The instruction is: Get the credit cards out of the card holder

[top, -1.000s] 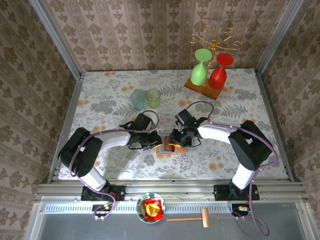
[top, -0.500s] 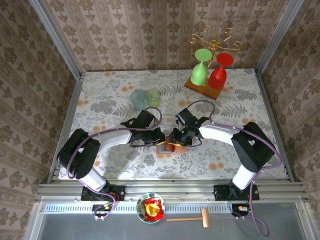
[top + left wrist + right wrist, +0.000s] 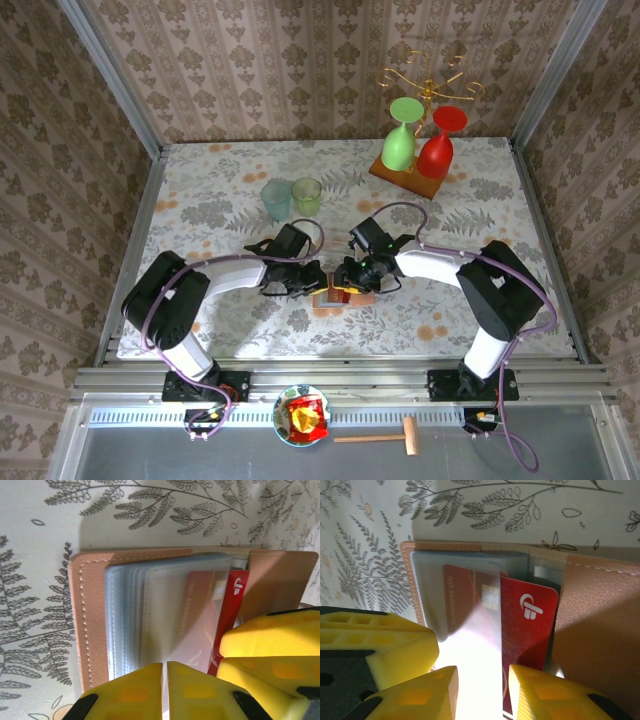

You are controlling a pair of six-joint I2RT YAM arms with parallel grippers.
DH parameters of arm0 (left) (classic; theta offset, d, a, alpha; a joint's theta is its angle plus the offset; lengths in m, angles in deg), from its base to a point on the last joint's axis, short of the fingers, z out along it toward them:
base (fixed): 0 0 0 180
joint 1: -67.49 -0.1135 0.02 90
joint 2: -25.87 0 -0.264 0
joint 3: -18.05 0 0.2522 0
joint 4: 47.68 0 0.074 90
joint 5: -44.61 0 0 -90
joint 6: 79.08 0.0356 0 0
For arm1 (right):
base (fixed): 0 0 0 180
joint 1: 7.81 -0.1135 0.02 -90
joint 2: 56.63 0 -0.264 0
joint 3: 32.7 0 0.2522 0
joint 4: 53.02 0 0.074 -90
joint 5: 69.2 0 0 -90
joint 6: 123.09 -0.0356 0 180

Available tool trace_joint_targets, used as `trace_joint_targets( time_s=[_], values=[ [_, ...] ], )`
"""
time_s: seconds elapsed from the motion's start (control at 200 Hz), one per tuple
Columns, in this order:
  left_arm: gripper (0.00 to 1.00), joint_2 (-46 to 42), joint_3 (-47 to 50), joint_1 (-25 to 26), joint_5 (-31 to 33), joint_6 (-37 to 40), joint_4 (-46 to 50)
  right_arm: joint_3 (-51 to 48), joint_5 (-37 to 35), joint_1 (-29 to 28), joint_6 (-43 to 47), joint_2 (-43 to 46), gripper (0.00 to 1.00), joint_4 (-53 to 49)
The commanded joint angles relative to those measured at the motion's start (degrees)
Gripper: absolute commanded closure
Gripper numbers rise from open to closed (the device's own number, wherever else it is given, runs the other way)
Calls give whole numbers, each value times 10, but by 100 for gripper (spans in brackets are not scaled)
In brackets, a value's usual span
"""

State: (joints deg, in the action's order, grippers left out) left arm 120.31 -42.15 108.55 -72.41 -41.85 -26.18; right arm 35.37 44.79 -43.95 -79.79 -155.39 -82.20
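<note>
1. Floral table (image 3: pixel 200 190), seen from above: the holder (image 3: pixel 335 294) lies open at the middle. My left gripper (image 3: pixel 310 277) and right gripper (image 3: pixel 352 280) meet over it from either side, so one can steady while the other draws.
2. Left wrist: my left fingers are pressed together at the near edge of the clear sleeves (image 3: pixel 150 610), likely to pin them. Whether they nip one I cannot tell.
3. Right wrist: my right fingers stand spread over the red card (image 3: pixel 530 625), which sticks partly out of its sleeve. They are not pinching it yet.

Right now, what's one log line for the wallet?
card holder: open | red card: partly out | left fingers: shut | right fingers: apart
</note>
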Motion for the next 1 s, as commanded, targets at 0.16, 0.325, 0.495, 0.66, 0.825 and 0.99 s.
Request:
trace_joint_targets(
  time_s=[0.16,0.325,0.495,0.66,0.825,0.99],
  values=[
    [89,10,16,-9,5,14,17,22,-29,4,8,-7,67,-33],
    [89,11,16,-9,4,15,19,26,-32,7,11,-8,67,-35],
    [89,10,13,-10,3,15,20,26,-19,7,11,-4,67,-25],
    [88,3,-3,-11,2,19,30,18,7,11,0,11,67,-8],
    [87,-10,-19,-10,-7,13,28,5,20,23,-10,31,67,1],
    [87,-16,-27,-9,-28,-5,-1,-16,42,34,-17,38,67,28]
  ],
)
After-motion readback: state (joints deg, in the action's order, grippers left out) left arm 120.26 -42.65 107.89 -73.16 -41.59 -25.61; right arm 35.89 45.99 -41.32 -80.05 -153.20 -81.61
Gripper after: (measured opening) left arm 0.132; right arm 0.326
